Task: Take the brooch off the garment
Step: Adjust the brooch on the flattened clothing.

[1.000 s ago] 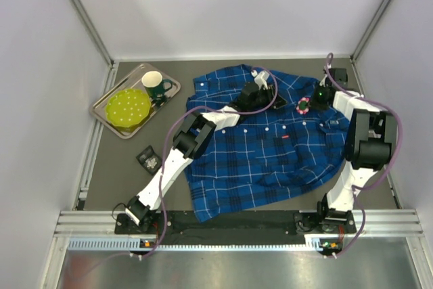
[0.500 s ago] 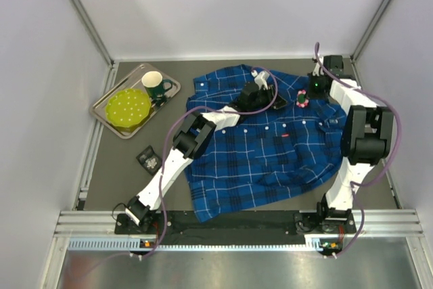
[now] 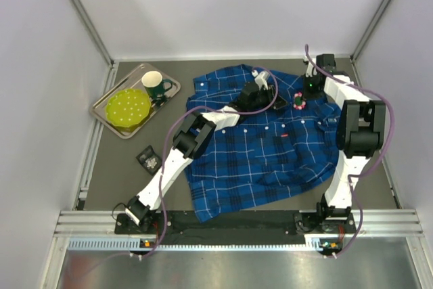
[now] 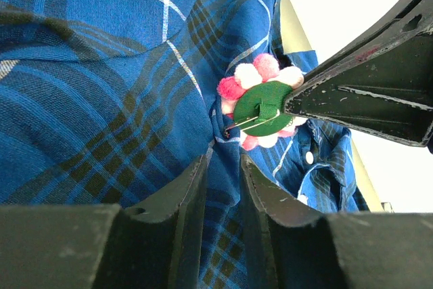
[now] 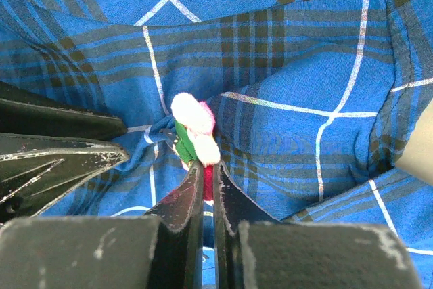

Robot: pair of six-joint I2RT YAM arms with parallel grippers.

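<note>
The garment (image 3: pixel 264 147) is a blue plaid shirt spread flat across the middle of the table. The brooch (image 3: pixel 298 101), a green disc ringed with pink and white pompoms, sits on the shirt's upper right part. My right gripper (image 5: pixel 208 166) is shut on the brooch (image 5: pixel 193 126) at its lower edge. In the left wrist view the brooch (image 4: pixel 264 103) stands on edge with a thin pin showing, and the right fingers (image 4: pixel 358 99) hold it from the right. My left gripper (image 4: pixel 223 160) is shut on a raised fold of the garment (image 4: pixel 101 99) just below the brooch.
A metal tray (image 3: pixel 137 72) at the back left holds a green mug (image 3: pixel 154 84) and a yellow-green dotted disc (image 3: pixel 128 107). A small black object (image 3: pixel 148 159) lies on the table left of the shirt. Walls close in on the left, right and back.
The right gripper has moved left and slightly toward the back with the brooch in it, its arm shifting away from the right wall. The left arm has not moved.
</note>
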